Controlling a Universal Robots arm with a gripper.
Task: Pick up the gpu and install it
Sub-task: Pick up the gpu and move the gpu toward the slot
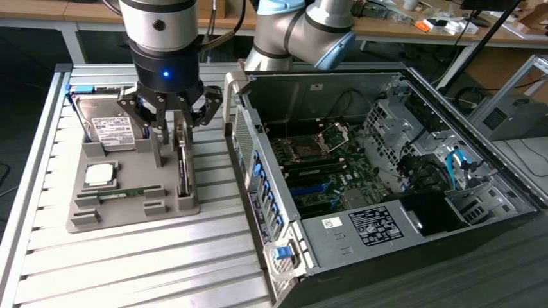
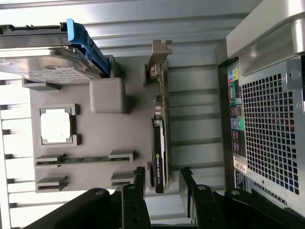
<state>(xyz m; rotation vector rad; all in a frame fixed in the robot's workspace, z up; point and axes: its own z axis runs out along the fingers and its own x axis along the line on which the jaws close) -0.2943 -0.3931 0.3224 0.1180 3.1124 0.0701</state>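
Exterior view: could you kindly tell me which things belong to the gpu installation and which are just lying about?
Belongs to the job: gpu, standing on edge in the grey tray; open end effector straddling it; open computer case.
Lying about: hard drive, processor, memory stick.

The gpu stands on edge in the tray, below the tool, exterior view's left of the case.

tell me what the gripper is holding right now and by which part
Nothing is held. The open gripper straddles one end of the gpu, which stands on edge in the gray tray.
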